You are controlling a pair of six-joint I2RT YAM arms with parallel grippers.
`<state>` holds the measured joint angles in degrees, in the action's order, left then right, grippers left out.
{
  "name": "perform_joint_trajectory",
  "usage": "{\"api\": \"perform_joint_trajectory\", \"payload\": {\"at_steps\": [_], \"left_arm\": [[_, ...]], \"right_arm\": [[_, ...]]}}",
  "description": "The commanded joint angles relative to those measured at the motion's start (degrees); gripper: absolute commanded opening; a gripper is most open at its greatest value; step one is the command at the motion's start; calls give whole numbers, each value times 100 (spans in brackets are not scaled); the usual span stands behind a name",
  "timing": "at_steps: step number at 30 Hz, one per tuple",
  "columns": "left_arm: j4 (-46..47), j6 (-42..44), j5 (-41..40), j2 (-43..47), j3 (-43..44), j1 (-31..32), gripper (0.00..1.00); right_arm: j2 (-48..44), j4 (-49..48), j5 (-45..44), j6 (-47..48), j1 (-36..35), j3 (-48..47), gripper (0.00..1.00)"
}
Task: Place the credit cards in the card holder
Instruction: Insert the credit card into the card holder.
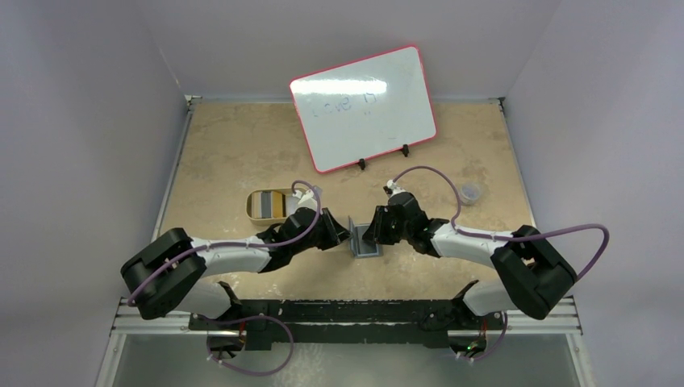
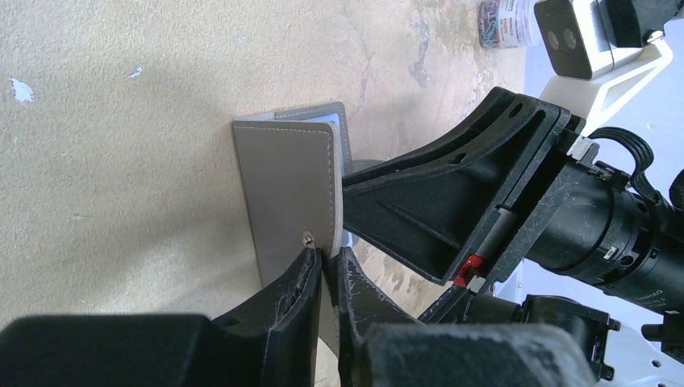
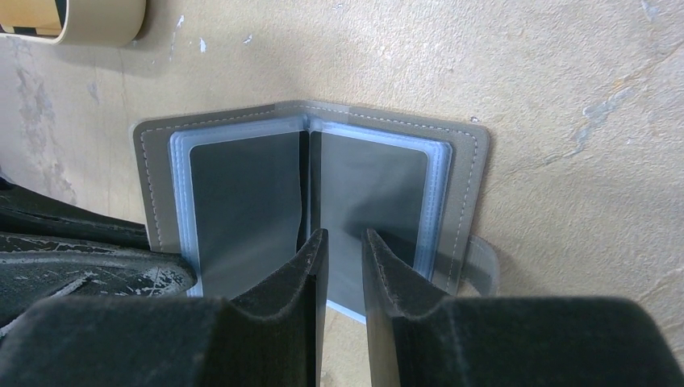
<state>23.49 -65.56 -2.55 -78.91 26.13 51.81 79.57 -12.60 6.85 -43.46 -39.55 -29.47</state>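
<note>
The card holder (image 1: 367,243), a grey bifold wallet, lies open on the table between my two grippers, its left cover held up. My left gripper (image 2: 329,256) is shut on the free edge of one grey cover (image 2: 290,185), next to a small metal snap. The right wrist view shows the inside of the card holder (image 3: 310,185), with blue-grey pockets and a closing tab at the right. My right gripper (image 3: 344,242) is just above the right half, jaws a little apart with nothing between them. Flat striped cards (image 1: 270,205) lie in the gold tin. I cannot tell whether the pockets hold cards.
The gold tin (image 1: 252,211) sits left of the wallet, behind my left arm; its rim also shows in the right wrist view (image 3: 105,28). A red-framed whiteboard (image 1: 363,109) stands at the back. A small jar of clips (image 1: 469,193) is at the right.
</note>
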Motion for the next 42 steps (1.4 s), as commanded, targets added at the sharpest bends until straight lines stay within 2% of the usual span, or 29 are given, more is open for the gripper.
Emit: {"api": "perform_joint_trajectory", "payload": {"at_steps": [1, 7, 11, 19, 24, 36, 39, 42], "left_arm": [[242, -35, 165, -101, -37, 22, 10], [329, -44, 166, -122, -69, 21, 12], [416, -58, 171, -132, -104, 21, 6], [514, -73, 209, -177, -140, 22, 15], [600, -73, 226, -202, -164, 22, 16], [850, -134, 279, -269, -257, 21, 3], [892, -129, 298, -314, -256, 18, 5], [941, -136, 304, -356, -263, 24, 11]], "right_arm": [[89, 52, 27, 18, -22, 83, 25], [105, 38, 36, 13, -28, 99, 25], [111, 30, 42, 10, -26, 108, 25], [111, 5, 57, 4, -28, 133, 25], [109, 0, 53, -4, -26, 144, 25], [129, -22, 71, 0, -26, 142, 25], [144, -36, 79, -1, -26, 141, 25], [162, -41, 88, 3, -26, 143, 25]]}}
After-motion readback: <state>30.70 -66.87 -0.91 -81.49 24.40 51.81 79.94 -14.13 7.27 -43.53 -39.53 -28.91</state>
